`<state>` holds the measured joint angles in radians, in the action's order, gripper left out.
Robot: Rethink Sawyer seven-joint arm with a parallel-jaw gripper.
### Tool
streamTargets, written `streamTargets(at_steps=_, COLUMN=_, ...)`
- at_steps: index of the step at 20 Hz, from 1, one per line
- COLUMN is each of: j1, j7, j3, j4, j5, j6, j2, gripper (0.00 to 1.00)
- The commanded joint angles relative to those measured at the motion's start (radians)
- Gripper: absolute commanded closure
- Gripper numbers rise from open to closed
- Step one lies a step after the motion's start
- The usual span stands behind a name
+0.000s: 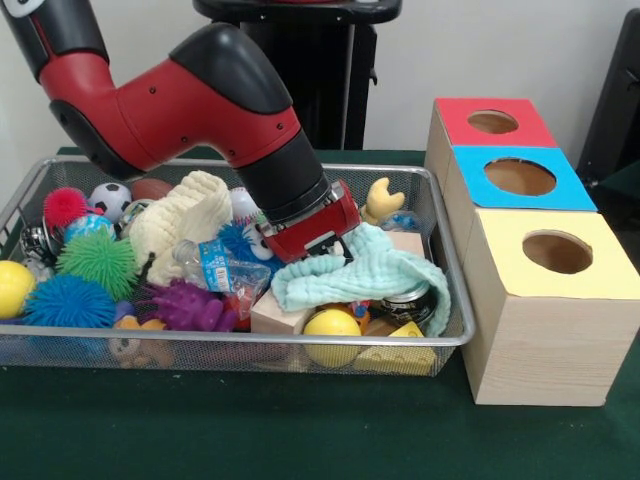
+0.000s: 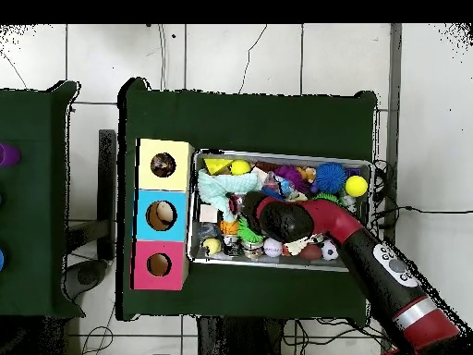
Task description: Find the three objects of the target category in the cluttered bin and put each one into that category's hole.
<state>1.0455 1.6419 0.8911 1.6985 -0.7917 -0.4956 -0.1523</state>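
Observation:
A wire mesh bin (image 1: pixel 200 338) holds a pile of toys and cloths. My gripper (image 1: pixel 335 252) reaches down into its middle and presses into a mint green cloth (image 1: pixel 375 278); its tips are buried there. From above, the gripper (image 2: pixel 249 205) sits beside the same cloth (image 2: pixel 217 189). To the right of the bin stand three wooden boxes with round holes: red top (image 1: pixel 455 112), blue top (image 1: pixel 475 190), yellow top (image 1: pixel 500 265). Balls in the bin include a yellow ball (image 1: pixel 332 325), a soccer ball (image 1: pixel 110 198), and spiky blue (image 1: pixel 68 300) and green (image 1: pixel 98 262) ones.
A cream cloth (image 1: pixel 185 215), a crumpled water bottle (image 1: pixel 215 268), a purple spiky toy (image 1: pixel 190 305), a wooden block (image 1: pixel 275 315) and a yellow figure (image 1: pixel 382 200) crowd the bin. A second yellow ball (image 1: pixel 12 285) lies at its left end. Green felt (image 1: pixel 300 430) covers the table.

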Motion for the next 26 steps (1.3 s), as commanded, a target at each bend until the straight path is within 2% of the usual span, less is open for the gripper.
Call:
streamTargets(at_steps=1, j1=0.054, j7=-0.451, j3=0.005, j4=-0.348, j5=-0.132, j6=-0.055, j2=-0.001, gripper=1.00)
streamTargets(at_steps=6, j1=0.080, j7=-0.506, j3=0.020, j4=-0.339, j5=-0.137, j6=-0.089, j2=-0.006, gripper=1.00)
streamTargets(at_steps=21, j1=0.215, j7=-0.600, j3=0.031, j4=-0.206, j5=-0.104, j6=-0.106, j2=-0.037, gripper=1.00)
streamTargets(at_steps=26, j1=0.244, j7=-0.642, j3=0.033, j4=-0.190, j5=-0.104, j6=-0.116, j2=-0.030, gripper=1.00)
